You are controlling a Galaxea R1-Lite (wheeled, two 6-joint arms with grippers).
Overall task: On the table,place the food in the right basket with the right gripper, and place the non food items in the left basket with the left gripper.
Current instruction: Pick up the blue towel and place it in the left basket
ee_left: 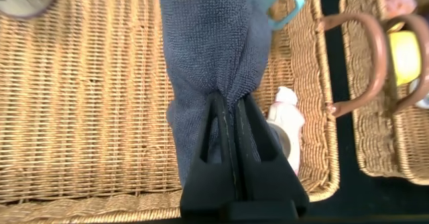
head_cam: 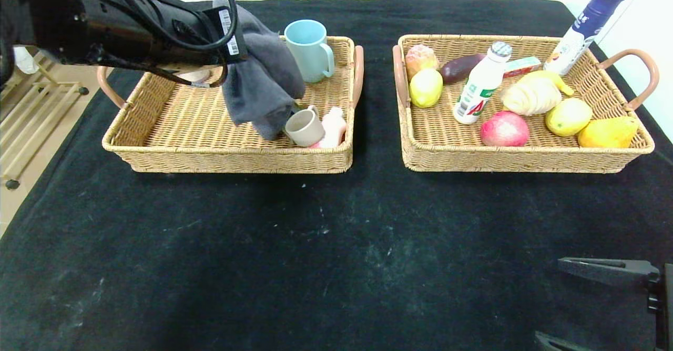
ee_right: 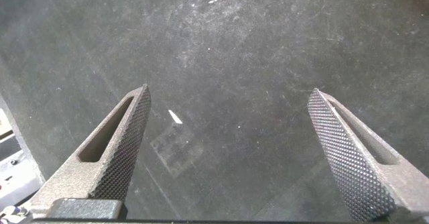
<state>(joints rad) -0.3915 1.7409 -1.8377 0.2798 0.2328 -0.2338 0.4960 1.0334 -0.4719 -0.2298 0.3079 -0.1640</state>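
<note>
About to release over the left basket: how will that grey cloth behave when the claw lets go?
Probably floppy: the grey cloth hangs in limp folds from the shut left claw. It will likely crumple rather than lie flat. It may drape onto the beige mug beside its lower end in the left basket.

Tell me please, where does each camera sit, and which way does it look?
Head view: high, looking down at both baskets; left arm over the left basket, right gripper low.
Left wrist view: above the left gripper, shut on the grey towel.
Right wrist view: behind open fingers, facing the bare black cloth.
Shared: towel, blue cup.
</note>
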